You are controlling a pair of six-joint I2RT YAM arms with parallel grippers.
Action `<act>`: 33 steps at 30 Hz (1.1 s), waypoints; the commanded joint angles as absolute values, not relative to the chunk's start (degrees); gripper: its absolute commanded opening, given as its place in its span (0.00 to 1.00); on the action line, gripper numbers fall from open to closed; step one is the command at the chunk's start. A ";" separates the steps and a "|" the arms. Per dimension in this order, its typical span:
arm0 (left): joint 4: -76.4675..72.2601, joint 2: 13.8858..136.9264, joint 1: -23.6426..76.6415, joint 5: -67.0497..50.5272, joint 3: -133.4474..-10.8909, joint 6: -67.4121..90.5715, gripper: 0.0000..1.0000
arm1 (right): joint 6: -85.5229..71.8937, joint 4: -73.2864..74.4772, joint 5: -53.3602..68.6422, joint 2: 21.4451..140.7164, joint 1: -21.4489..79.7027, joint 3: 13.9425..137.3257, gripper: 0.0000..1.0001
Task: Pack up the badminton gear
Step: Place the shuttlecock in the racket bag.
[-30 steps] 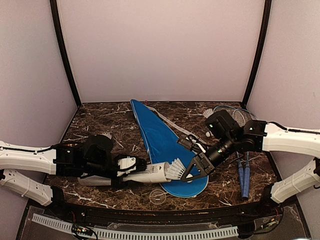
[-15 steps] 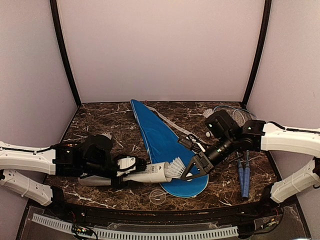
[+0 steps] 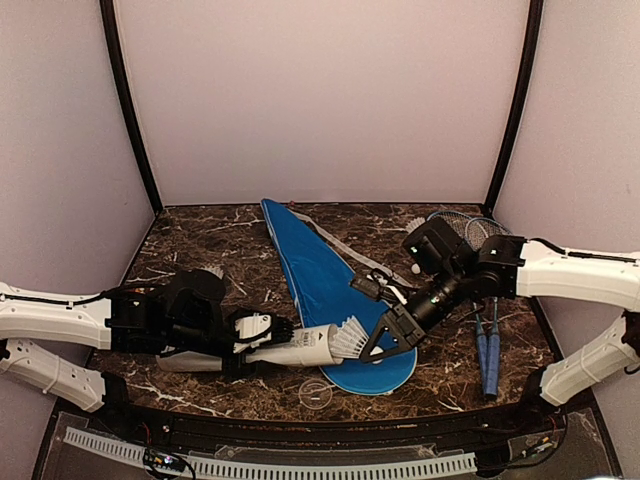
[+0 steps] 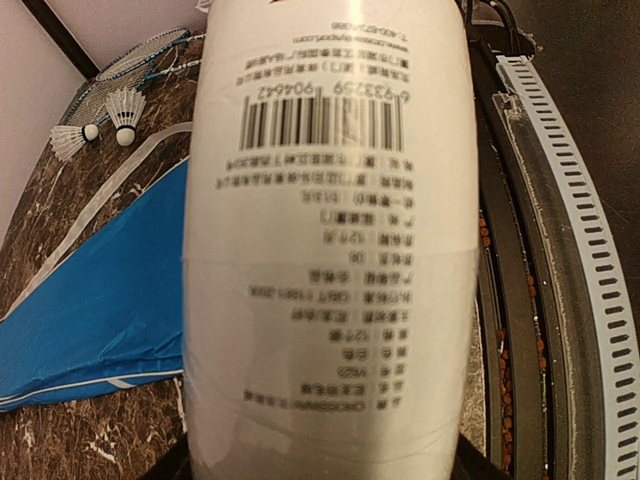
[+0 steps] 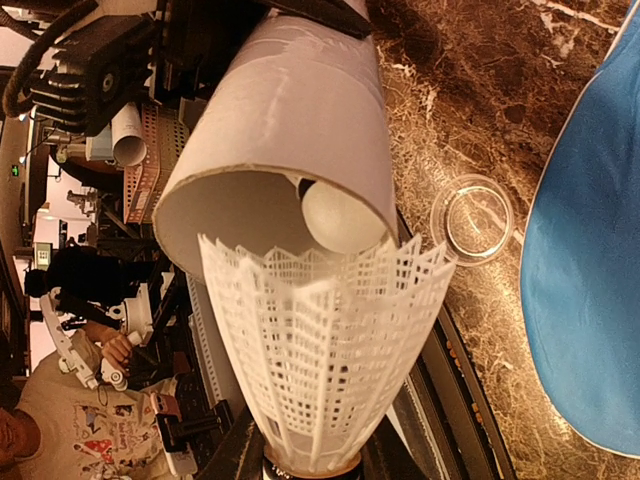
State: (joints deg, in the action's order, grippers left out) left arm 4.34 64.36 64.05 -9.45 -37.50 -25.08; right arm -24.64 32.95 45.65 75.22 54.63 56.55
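The left gripper (image 3: 262,338), jaws clamped around it, held the one white tube (image 3: 300,347) low over the counter's (image 3: 200,240) near edge. Its long axis ran left to right, with the open mouth facing right. Just at that mouth the right gripper (image 3: 378,345), the nearer arm, pinched one shuttlecock (image 3: 350,337) by its cork, skirt towards the tube. Behind lay one blue cover (image 3: 320,280). Far right lay two rackets (image 3: 487,345) and two loose shuttlecocks (image 4: 70,140).

Soft, even light fills the overhead view, leaving only faint shadows on the dark marble counter (image 3: 200,240). At the left wrist the white tube (image 4: 330,250) looms close, its print slightly blurred
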 commanded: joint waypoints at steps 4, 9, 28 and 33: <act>2.73 63.80 64.34 -10.28 -37.48 -25.66 0.61 | -22.69 34.14 46.02 76.51 57.08 59.94 0.22; 2.87 64.12 64.39 -10.33 -37.60 -25.66 0.61 | -21.72 35.14 45.81 77.74 58.88 61.13 0.22; 2.90 64.19 64.36 -10.49 -37.62 -25.50 0.61 | -18.97 38.22 44.06 78.77 62.19 64.56 0.21; 2.75 63.87 64.37 -10.42 -37.49 -25.49 0.61 | -19.13 38.02 45.36 79.59 62.22 62.43 0.20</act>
State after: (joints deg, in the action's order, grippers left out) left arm 4.38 64.58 64.29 -10.50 -37.50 -25.17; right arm -19.97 38.11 43.13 78.85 61.49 63.20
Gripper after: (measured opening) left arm 0.611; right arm 0.266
